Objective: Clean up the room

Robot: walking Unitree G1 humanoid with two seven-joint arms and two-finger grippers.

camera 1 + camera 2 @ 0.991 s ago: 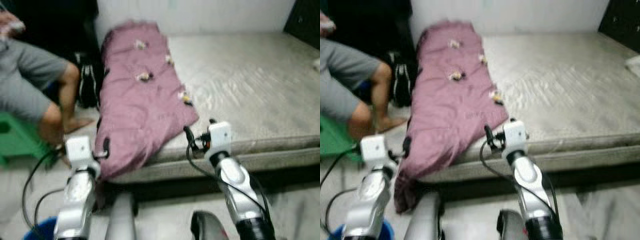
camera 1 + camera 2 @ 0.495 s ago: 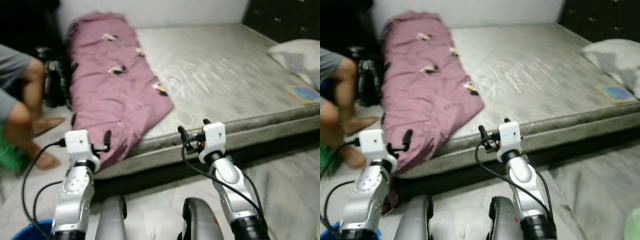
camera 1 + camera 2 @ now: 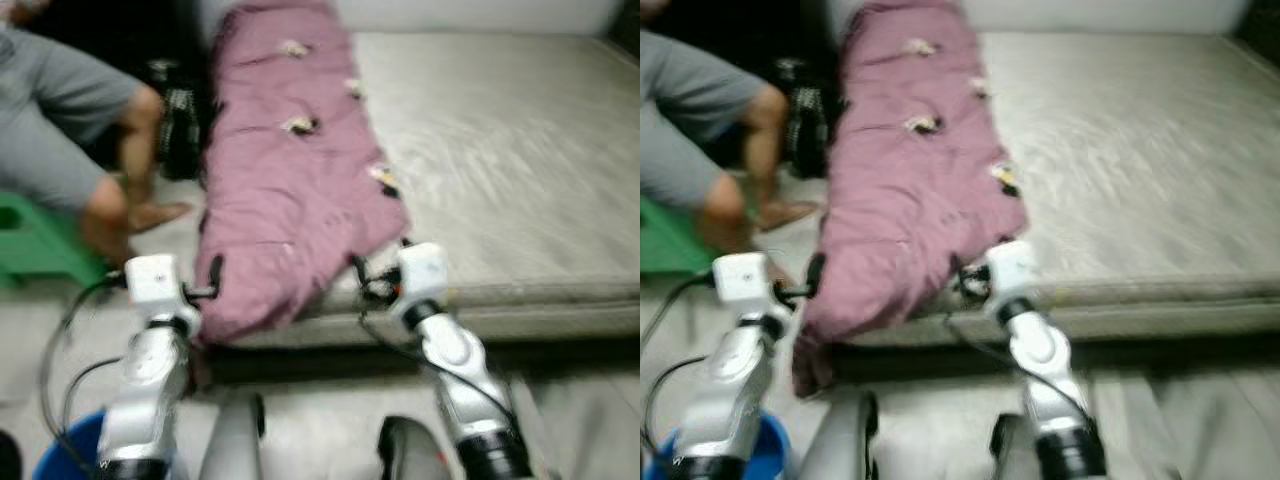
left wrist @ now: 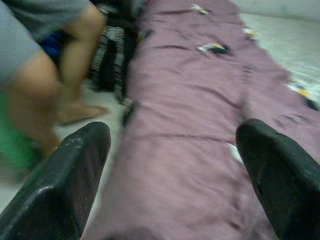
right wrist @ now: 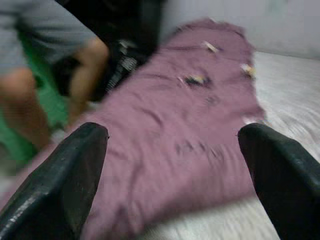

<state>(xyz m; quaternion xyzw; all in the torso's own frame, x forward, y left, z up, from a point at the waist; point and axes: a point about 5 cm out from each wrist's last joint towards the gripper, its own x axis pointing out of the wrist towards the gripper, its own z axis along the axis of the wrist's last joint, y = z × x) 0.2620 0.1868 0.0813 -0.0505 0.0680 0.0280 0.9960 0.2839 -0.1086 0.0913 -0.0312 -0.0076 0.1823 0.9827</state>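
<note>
Left eye view: a bare grey mattress (image 3: 500, 150) with a faintly rippled weave lies low to the floor. Along its left side sprawls a long mauve quilt (image 3: 290, 190), soft and creased, dotted with small printed motifs, its lower end drooping over the mattress edge. The left gripper (image 3: 212, 283) hangs before that drooping end; the right gripper (image 3: 362, 272) sits at the quilt's lower corner by the mattress edge. Left of the bed a person (image 3: 70, 120) in grey shorts sits on a green stool (image 3: 35, 240), beside a black patterned bag (image 3: 175, 130). A blue bucket (image 3: 70, 450) curves in at the bottom left.

Left wrist view: the blunt black fingers (image 4: 65, 185) stand wide apart, holding nothing, quilt folds between them.

Right wrist view: these fingers (image 5: 60, 185) are likewise spread wide and empty, aimed at the quilt.
</note>
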